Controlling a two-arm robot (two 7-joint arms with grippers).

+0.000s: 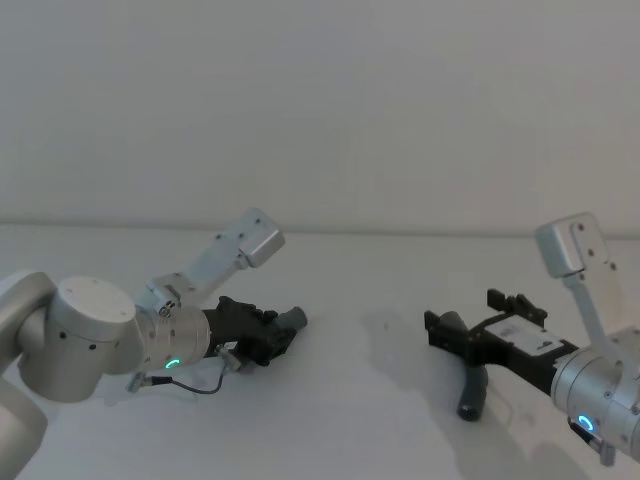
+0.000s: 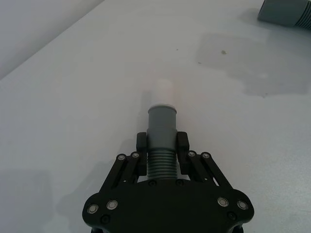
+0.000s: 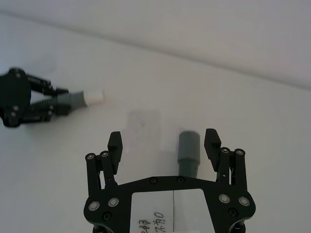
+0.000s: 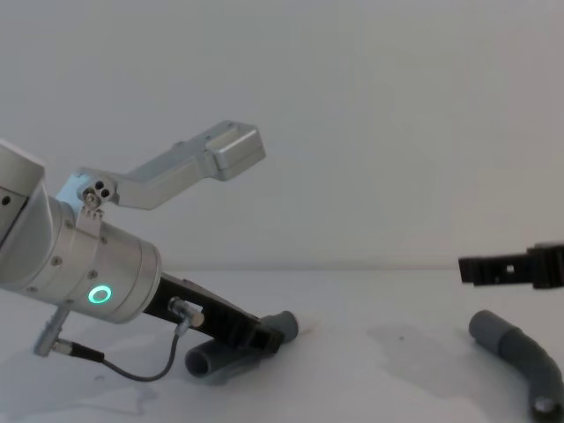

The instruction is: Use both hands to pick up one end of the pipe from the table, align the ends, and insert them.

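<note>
Pipe [image 3: 188, 154] below right jaws (spread), untouched

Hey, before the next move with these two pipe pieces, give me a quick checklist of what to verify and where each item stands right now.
1. Left pincer shut on the white-tipped pipe piece: ok.
2. White tip sticking out clear past the fingers: ok.
3. Right pincer straddling the collar of the second pipe piece: not ok, it is still above it, off-centre.
4. Right pincer closed on that collar: not ok, it is open.
5. Second pipe piece lifted off the table: not ok.
6. The two ends aligned: not ok, they are far apart.
</note>
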